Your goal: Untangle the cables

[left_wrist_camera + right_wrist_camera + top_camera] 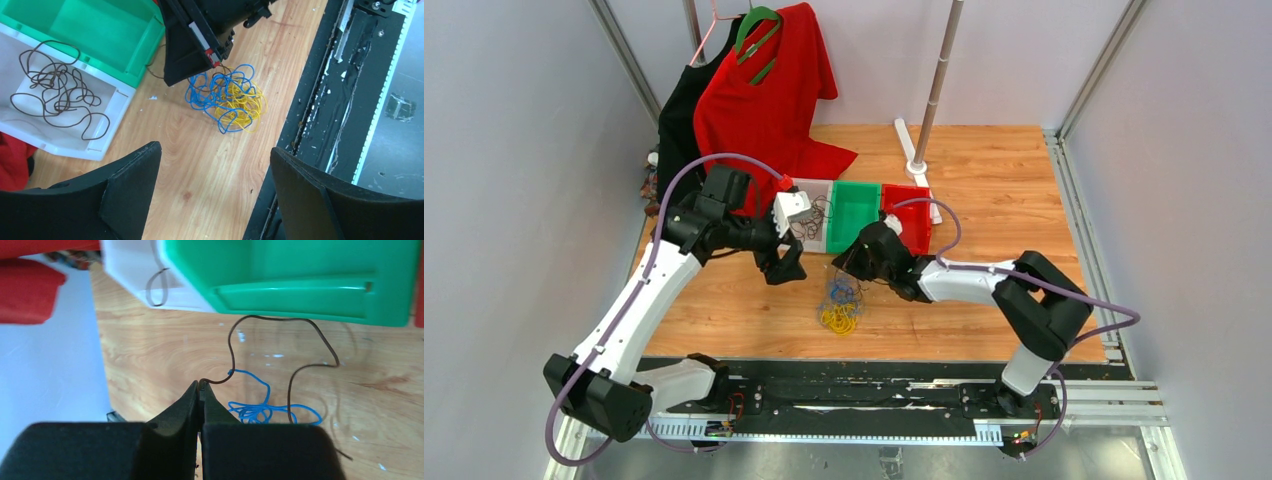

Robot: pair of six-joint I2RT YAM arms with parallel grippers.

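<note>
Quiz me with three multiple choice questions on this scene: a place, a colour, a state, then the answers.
1. The brown cable bundle lies: A in the white bin; B in a blue bucket; C hung on a hook.
2. The tangle by the right gripper is mostly: A red and green; B blue and yellow; C white.
3. The right gripper is: A wide open; B shut on nothing; C shut on a thin brown cable.
Answers: 1 A, its loops rest on the white bin's floor. 2 B, blue and yellow strands intertwine. 3 C, the jaws meet on the cable's end.
</note>
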